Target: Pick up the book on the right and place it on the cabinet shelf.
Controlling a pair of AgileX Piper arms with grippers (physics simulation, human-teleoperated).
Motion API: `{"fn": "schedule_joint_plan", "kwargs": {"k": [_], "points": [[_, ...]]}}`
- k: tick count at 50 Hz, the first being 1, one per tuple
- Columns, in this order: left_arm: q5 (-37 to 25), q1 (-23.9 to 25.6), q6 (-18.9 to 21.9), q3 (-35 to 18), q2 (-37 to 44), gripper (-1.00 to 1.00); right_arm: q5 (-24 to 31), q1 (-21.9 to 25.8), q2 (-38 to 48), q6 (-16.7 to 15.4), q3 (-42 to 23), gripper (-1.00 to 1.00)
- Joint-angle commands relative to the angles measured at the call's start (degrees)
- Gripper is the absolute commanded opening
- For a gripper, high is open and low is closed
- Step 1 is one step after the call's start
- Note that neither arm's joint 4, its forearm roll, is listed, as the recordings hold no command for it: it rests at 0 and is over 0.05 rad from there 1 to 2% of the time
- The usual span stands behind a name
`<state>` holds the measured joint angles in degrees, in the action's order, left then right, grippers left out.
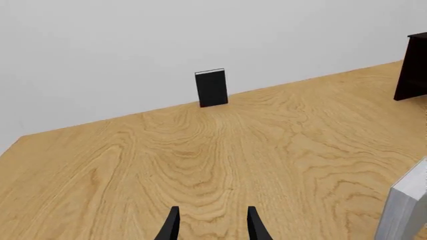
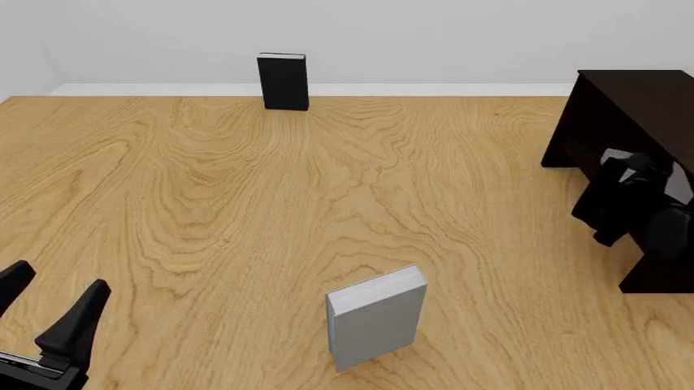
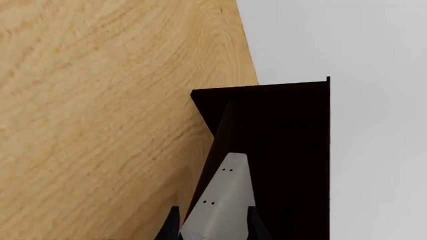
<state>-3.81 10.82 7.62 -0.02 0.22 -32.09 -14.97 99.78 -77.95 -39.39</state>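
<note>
My right gripper (image 2: 631, 180) reaches into the very dark brown cabinet (image 2: 618, 101) at the table's right edge. It is open around a light-grey book (image 2: 680, 187), mostly hidden by the arm. In the right wrist view the book (image 3: 221, 197) sits between the fingers (image 3: 212, 214) inside the cabinet (image 3: 287, 130); I cannot tell whether it rests on the shelf board. A second light-grey book (image 2: 376, 318) stands upright at the front middle and shows in the left wrist view (image 1: 407, 210). My left gripper (image 2: 57, 280) is open and empty at the front left, also in its own view (image 1: 213, 212).
A black book (image 2: 283, 81) stands upright at the table's far edge against the white wall, also in the left wrist view (image 1: 211, 87). The cabinet's corner shows in the left wrist view (image 1: 413, 70). The wooden table (image 2: 217, 203) lies between them.
</note>
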Motion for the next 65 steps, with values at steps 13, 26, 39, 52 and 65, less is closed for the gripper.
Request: {"fn": "schedule_joint_plan", "kwargs": {"k": [13, 26, 39, 52, 65], "points": [[0.04, 0.29, -0.3, 0.0, -0.06, 1.0, -1.23, -7.92, -1.86, -0.89, 5.32, 1.0], [-0.03, 0.39, -0.41, 0.0, -0.09, 1.0, -1.5, -9.38, -2.87, -1.76, 6.59, 1.0], [-0.05, 0.49, -0.52, 0.0, -0.09, 1.0, -1.7, -9.43, -3.31, -1.84, 7.55, 1.0], [-0.06, 0.57, -0.42, 0.0, -0.09, 1.0, -1.86, -7.03, -3.28, -2.4, 7.35, 1.0], [-0.02, 0.38, -0.57, 0.0, -0.07, 1.0, -1.75, -4.39, -1.13, -1.7, 5.83, 1.0]]}}
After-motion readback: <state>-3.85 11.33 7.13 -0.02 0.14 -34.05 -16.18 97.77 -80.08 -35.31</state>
